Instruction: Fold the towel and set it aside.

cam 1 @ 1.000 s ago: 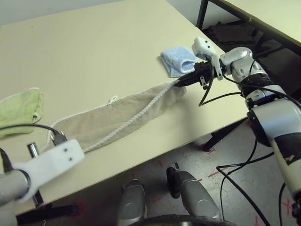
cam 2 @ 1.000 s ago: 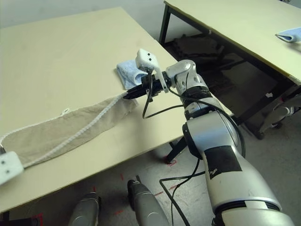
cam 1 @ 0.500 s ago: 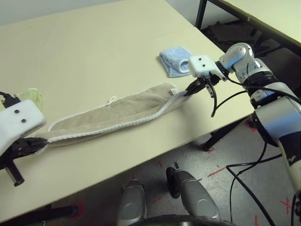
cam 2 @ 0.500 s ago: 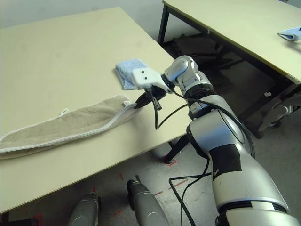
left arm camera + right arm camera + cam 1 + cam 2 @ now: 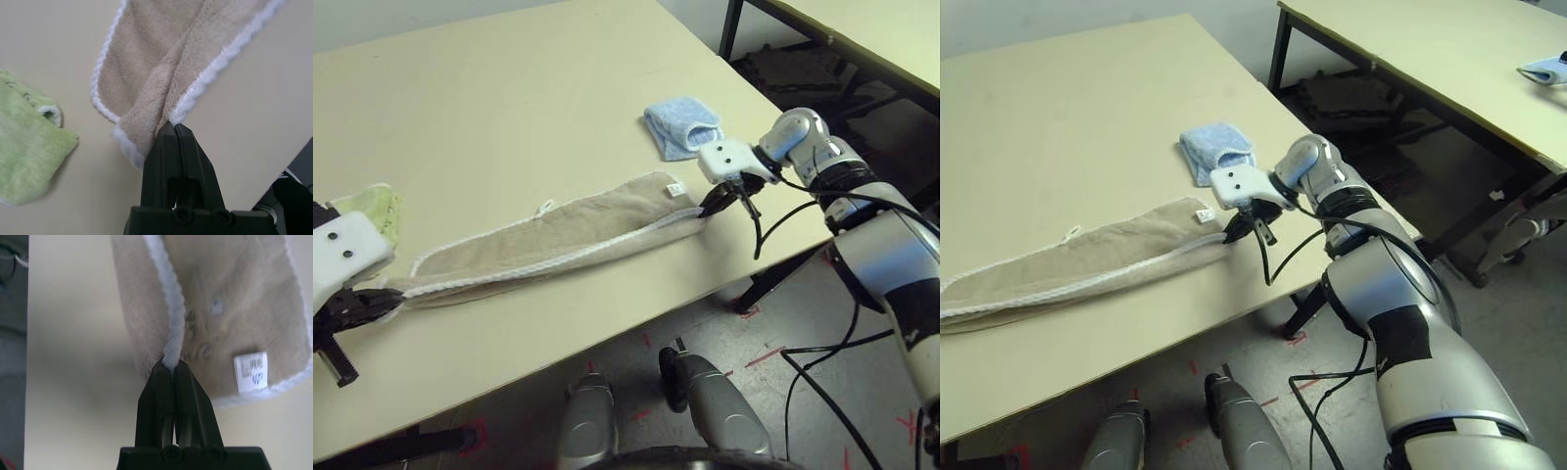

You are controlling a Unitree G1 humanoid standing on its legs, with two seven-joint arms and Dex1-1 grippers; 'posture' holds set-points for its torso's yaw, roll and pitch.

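The towel (image 5: 548, 243) lies on the bench (image 5: 509, 88) as a long strip folded once lengthwise, near the front edge; by my judgement the crosswise folds and setting aside remain. The left end effector (image 5: 173, 129) is clamped on one end, the right end effector (image 5: 172, 366) on the other's white edging.

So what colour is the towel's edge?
White, on the tan towel; clearest in the left wrist view.
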